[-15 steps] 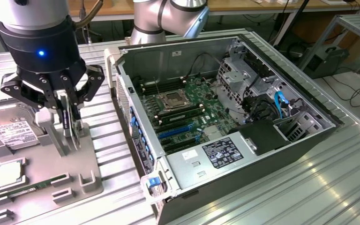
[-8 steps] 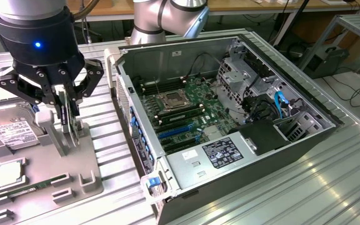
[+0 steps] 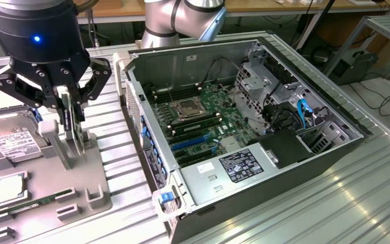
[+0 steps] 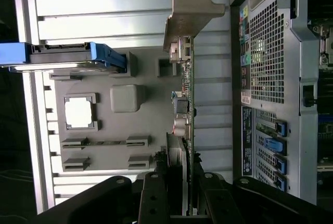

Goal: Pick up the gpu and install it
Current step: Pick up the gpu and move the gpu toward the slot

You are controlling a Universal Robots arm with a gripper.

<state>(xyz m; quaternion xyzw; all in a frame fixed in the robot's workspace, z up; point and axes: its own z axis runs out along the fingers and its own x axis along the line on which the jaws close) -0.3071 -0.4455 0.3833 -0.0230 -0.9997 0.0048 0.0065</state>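
The silver-grey arm point(image 3: 181, 20) bends in from twelve o'clock of the exterior view, cut off by the frame edge. Its black wrist housing point(image 3: 36, 35) hangs vertical at ten o'clock over the grey parts tray point(image 3: 93, 170). The jaws point straight down, drawn in narrow and clamped on both faces of the gpu point(image 4: 188, 99) — a thin card standing on edge, green board on one side, with a stepped silver bracket point(image 4: 191, 11) at its far end. A moulded grey post point(image 3: 73, 152) masks its lower edge, so whether it sits in the slot or clear of it cannot be told. At nine o'clock on the tray lies a metal hard drive point(image 3: 8, 142) with a white label; the open computer case point(image 3: 283, 203) sits at three o'clock on the ribbed aluminium tabletop point(image 3: 364, 203).
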